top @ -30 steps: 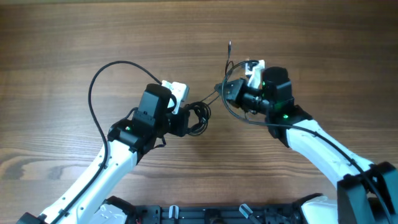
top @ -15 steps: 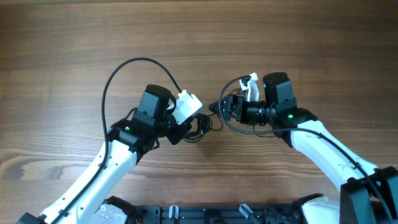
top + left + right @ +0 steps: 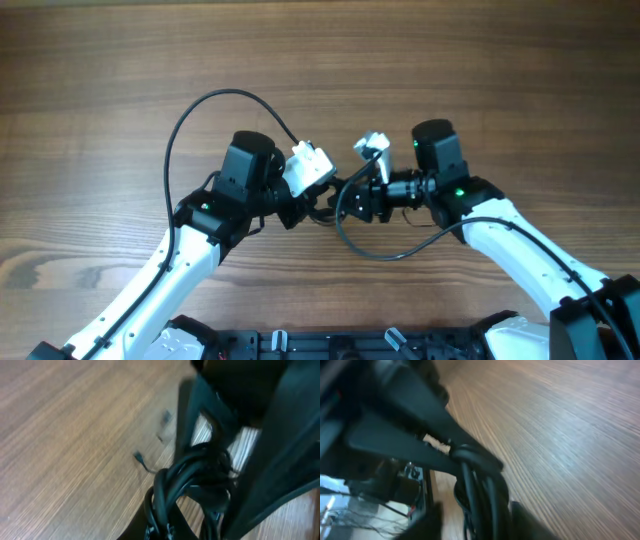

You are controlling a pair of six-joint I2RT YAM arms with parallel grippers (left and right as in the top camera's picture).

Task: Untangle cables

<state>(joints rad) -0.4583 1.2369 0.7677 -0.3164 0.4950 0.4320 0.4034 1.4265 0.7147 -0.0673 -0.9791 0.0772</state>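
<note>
Knotted cables [image 3: 322, 207] stayed clenched in the left gripper [image 3: 303, 208]. The right gripper [image 3: 350, 200] had swung back close beside that gripper, probably seeking another strand; whether it grasped was unclear.

Table [image 3: 100, 80]: brown wood-grain top, grain running 9 to 3 o'clock, evenly lit; black rail [image 3: 300, 345] at 6 o'clock.

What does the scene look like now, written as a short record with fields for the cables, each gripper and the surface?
cables: knotted bundle of thin black cables, between the two grippers
left gripper: shut on the bundle
right gripper: at the bundle; the blurred view does not show whether it grips
surface: brown wooden table
</note>
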